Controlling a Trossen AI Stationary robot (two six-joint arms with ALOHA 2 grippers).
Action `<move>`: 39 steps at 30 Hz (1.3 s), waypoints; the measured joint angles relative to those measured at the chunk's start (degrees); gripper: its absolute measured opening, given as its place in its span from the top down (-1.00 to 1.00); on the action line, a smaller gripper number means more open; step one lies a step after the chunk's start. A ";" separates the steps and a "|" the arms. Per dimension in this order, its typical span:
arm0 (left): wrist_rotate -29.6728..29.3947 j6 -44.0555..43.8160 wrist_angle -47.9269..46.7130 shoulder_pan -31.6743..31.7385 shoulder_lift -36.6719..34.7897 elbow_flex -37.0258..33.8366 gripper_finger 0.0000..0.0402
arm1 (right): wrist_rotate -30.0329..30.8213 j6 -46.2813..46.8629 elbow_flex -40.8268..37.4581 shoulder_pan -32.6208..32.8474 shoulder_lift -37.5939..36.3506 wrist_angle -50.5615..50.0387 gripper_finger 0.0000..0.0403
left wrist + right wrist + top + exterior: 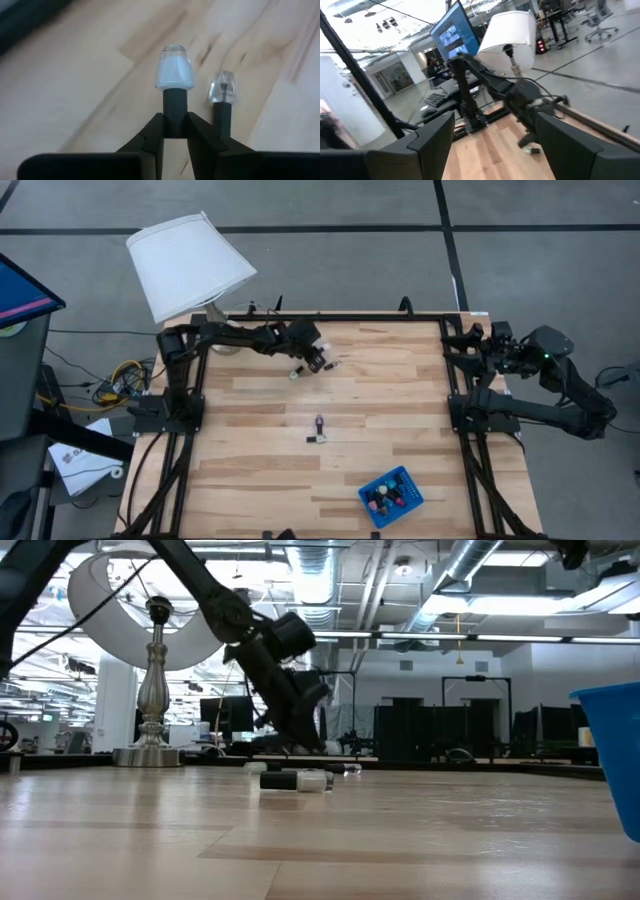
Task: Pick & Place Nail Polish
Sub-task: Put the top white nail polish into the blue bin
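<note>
From my remote station, my left gripper [318, 361] holds a white nail polish bottle [174, 75] by its dark cap, fingers [150, 145] pinched narrow around it, low over the far part of the wooden table [250, 440], near the far edge and not far from the lamp [190, 265] at the far left corner. A second, clear-bodied bottle [222, 90] lies on the boards just beside the held one. Two more bottles lie close together on their sides near the table's middle, with bare wood all around them. The blue tray [392, 496] sits toward the near right edge with several bottles inside. My right gripper [495, 145] waits with its jaws wide apart above the table's far right corner, outside the working area, leaving the middle boards free.
</note>
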 joint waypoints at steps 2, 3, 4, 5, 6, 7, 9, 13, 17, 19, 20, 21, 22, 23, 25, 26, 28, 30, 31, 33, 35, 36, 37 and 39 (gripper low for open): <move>-0.11 -0.01 0.09 -0.02 -1.99 -0.82 0.74 | 0.11 -1.23 -0.68 0.01 -0.02 0.47 -0.34; -0.08 -0.02 -0.23 -0.02 -3.21 -1.34 0.74 | 0.11 -1.44 -1.51 0.02 -0.04 1.17 -0.34; -0.08 -0.03 -0.15 -0.07 -4.56 -1.75 0.74 | 0.11 -1.67 -2.40 0.04 -0.02 1.42 -0.34; -0.06 -0.03 0.11 -0.07 -5.84 -2.09 0.74 | 0.11 -2.14 -3.25 0.04 0.00 1.48 -0.34; -0.07 -0.01 0.32 -0.07 -7.39 -2.59 0.74 | 0.11 -2.31 -4.26 0.02 0.00 1.95 -0.34; -0.05 -0.02 0.18 -0.07 -9.01 -3.16 0.74 | 0.11 -2.32 -5.57 0.02 -0.04 3.19 -0.34; 0.38 -0.03 0.32 -0.07 -12.14 -4.10 0.74 | 0.12 -1.01 -9.13 0.02 0.00 6.19 -0.34; 2.12 -0.29 0.23 -0.04 -19.19 -5.62 0.74 | 0.09 2.28 -16.54 0.09 0.00 15.26 -0.34; 4.99 -0.56 0.53 -0.04 -26.07 -6.27 0.73 | -0.10 4.03 -21.50 0.17 0.03 20.89 -0.34; 6.91 -1.17 0.75 -0.04 -29.33 -6.27 0.73 | -0.13 4.59 -23.29 0.13 0.00 23.33 -0.34; 7.95 -1.41 1.09 -0.04 -31.02 -6.27 0.73 | -0.11 4.78 -24.01 0.15 -0.02 23.84 -0.34; 8.72 -1.55 1.11 -0.04 -32.66 -6.27 0.73 | -0.10 4.75 -24.58 0.15 0.00 23.87 -0.34; 9.29 -1.57 1.51 -0.19 -34.26 -6.26 0.73 | -0.10 4.71 -25.05 0.12 0.00 23.90 -0.34; 9.91 -1.60 1.53 -0.33 -35.79 -6.27 0.72 | -0.13 4.69 -25.59 0.11 0.00 24.51 -0.34; 11.09 -1.79 2.09 -0.55 -38.91 -6.27 0.72 | -0.12 4.71 -27.36 0.13 0.00 26.98 -0.34; 12.04 -1.90 2.18 -0.61 -40.38 -6.27 0.72 | -0.13 4.71 -28.34 0.13 0.00 28.05 -0.34; 13.73 -2.22 2.87 -0.63 -43.19 -6.25 0.72 | -0.13 4.73 -30.13 0.13 0.02 30.66 -0.34; 15.80 -3.45 4.18 -0.66 -45.61 -6.25 0.72 | -0.11 5.03 -31.99 0.13 -0.02 34.01 -0.34; 16.84 -4.27 4.71 -0.67 -46.89 -6.25 0.72 | -0.10 5.37 -32.93 0.10 -0.02 34.80 -0.34; 18.92 -5.17 6.63 -0.66 -49.08 -6.24 0.72 | -0.08 6.32 -34.67 0.02 0.02 36.67 -0.34; 20.35 -6.43 7.98 -0.66 -51.19 -6.23 0.72 | -0.06 7.15 -36.30 0.04 -0.03 38.95 -0.34; 21.03 -6.99 9.53 -0.68 -51.98 -6.16 0.72 | -0.02 7.56 -36.85 0.03 -0.03 39.23 -0.34; 21.41 -7.52 10.33 -0.70 -52.82 -6.16 0.72 | -0.02 7.84 -37.28 0.02 0.02 39.17 -0.34; 22.46 -7.97 12.52 -0.70 -54.10 -6.16 0.72 | 0.04 8.13 -38.20 0.00 0.02 39.70 -0.34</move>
